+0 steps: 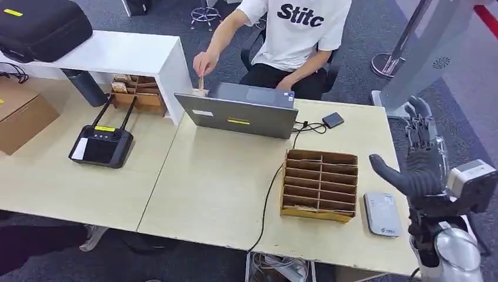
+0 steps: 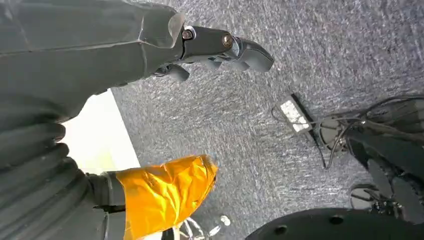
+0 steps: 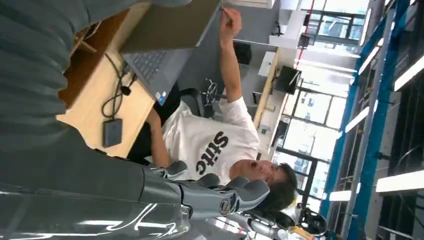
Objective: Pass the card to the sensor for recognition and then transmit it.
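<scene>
My right hand point(image 1: 420, 158) is raised beside the table's right end, fingers stretched upward and thumb out, holding nothing. The right wrist view shows its fingers point(image 3: 220, 192) spread in the air. The grey card sensor point(image 1: 382, 214) lies flat on the table just left of that hand. A person in a white T-shirt point(image 1: 296, 29) sits behind the laptop point(image 1: 238, 114) and pinches a thin brownish card-like piece point(image 1: 201, 82) at the laptop's far left corner. My left hand point(image 2: 150, 60) hangs over grey carpet, fingers apart and its orange-taped thumb point(image 2: 165, 192) free.
A cardboard slot organiser point(image 1: 320, 185) stands between the laptop and the sensor. A black cable point(image 1: 273, 182) runs across the table past it. A small black box point(image 1: 333, 120), a black controller point(image 1: 101, 145), a white shelf point(image 1: 117, 53) and a cardboard box point(image 1: 20, 114) stand further off.
</scene>
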`<act>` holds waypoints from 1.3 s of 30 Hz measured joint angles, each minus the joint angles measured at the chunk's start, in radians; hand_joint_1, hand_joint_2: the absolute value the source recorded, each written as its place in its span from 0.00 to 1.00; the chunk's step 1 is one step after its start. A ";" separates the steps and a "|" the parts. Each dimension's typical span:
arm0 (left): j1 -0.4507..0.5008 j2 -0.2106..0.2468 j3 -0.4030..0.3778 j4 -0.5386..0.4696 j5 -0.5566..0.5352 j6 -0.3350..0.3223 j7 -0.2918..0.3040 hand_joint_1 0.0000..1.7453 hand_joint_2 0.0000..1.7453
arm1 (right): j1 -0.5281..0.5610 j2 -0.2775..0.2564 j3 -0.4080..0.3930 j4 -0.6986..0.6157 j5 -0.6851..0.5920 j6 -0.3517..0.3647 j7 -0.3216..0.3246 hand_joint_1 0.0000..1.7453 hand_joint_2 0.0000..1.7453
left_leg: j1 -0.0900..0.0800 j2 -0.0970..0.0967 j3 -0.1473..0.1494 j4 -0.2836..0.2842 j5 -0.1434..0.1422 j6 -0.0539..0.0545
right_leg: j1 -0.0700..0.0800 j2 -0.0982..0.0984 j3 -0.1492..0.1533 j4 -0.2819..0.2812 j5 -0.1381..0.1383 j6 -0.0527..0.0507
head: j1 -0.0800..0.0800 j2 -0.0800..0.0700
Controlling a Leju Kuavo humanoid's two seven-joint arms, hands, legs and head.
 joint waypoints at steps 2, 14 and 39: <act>0.000 0.000 0.000 0.000 0.000 0.000 0.000 0.00 1.00 | 0.010 -0.003 -0.007 -0.012 0.002 0.000 0.000 0.00 1.00 | 0.000 0.002 0.001 0.000 0.000 0.000 | 0.000 0.002 0.000 0.000 0.000 0.000 | 0.000 0.000; 0.004 0.000 0.000 0.000 0.019 0.014 0.000 0.00 1.00 | 0.111 -0.014 -0.030 -0.078 0.311 -0.180 0.016 0.00 1.00 | 0.000 0.000 0.001 0.000 0.000 0.000 | 0.000 0.001 0.001 0.000 0.000 0.000 | 0.000 0.000; -0.007 0.000 -0.009 0.000 0.025 0.012 0.014 0.00 1.00 | 0.072 -0.014 0.243 0.073 0.899 -0.364 0.239 0.00 1.00 | 0.000 0.002 0.001 0.000 -0.001 0.002 | 0.000 0.001 0.001 0.000 -0.001 -0.001 | 0.000 0.000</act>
